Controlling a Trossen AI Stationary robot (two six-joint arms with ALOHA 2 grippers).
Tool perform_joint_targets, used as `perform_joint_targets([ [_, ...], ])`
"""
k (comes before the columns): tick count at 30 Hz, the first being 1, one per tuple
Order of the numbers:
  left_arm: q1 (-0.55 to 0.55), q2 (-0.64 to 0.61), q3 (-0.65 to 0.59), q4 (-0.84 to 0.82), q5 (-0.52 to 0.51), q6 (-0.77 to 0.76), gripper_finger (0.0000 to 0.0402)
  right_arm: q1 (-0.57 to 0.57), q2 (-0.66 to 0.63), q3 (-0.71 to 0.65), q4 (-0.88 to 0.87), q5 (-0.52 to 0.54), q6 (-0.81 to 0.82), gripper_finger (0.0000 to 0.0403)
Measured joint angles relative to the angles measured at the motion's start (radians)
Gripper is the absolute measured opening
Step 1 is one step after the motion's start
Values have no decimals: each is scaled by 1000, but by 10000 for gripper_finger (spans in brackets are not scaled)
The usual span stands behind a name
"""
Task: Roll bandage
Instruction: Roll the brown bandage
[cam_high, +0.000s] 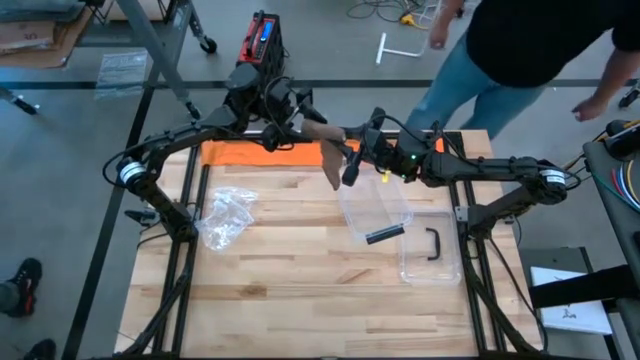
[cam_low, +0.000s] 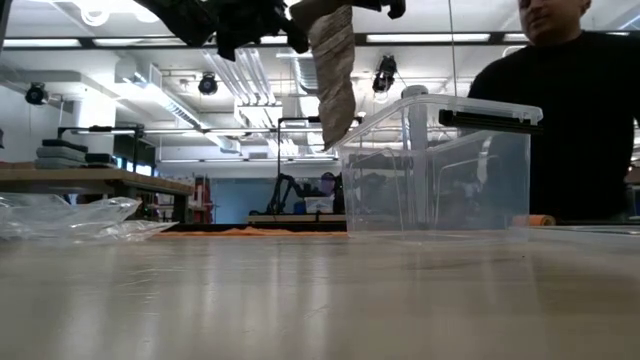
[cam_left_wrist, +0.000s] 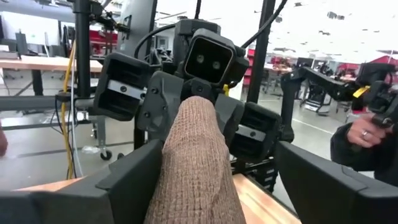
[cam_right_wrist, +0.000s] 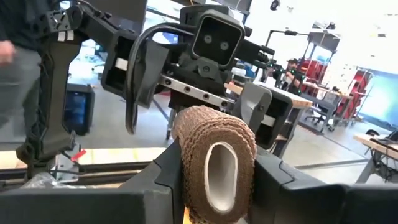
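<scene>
I am working above the table's far side, and I am placing everything by the clear bin (cam_high: 400, 195) that is standing right of the table's middle. Well left of the bin, a crumpled plastic bag (cam_high: 225, 215) is lying on the wood. Beyond the bag, an orange cloth (cam_high: 250, 152) is stretching along the far edge. My left gripper (cam_high: 305, 120) is hovering up and to the left of the bin. Its fingers (cam_left_wrist: 127, 180) are standing wide apart, with the brown bandage (cam_high: 331, 163) running between them and a gap showing on only one side. The loose end of the bandage is hanging down in the air just left of the bin's far corner, clear of the table. My right gripper (cam_high: 352, 160) is facing the left one from just above the bin's far left corner. Its fingers (cam_right_wrist: 286, 186) are pressing in on both sides of the bandage's rolled part (cam_right_wrist: 214, 158), holding it with the white core pointing back at my wrist. A dark bar (cam_high: 385, 234) is lying at the bin's near edge. Just right of the bin, its lid (cam_high: 432, 262) is lying flat with a black handle (cam_high: 433, 243) on it. Beyond the table to the right, a person (cam_high: 520, 40) in a dark top is standing.
</scene>
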Motion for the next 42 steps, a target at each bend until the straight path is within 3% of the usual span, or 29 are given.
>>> perform_joint_targets([
  [12, 25, 4, -2, -23, -73, 224, 279, 1, 0, 2, 19, -3, 148, 106],
  [17, 24, 4, -2, -28, -126, 177, 260, 1, -1, 2, 20, 5, 140, 109],
  [28, 25, 4, -2, -37, -43, 144, 154, 1, -1, 2, 16, -17, 128, 109],
  [35, 29, 3, -2, -36, -30, 332, 100, 2, -2, 2, 2, -23, 251, 146],
  [42, 36, -10, -1, -27, -79, 672, 103, 2, -35, 2, -2, -30, 465, 228],
])
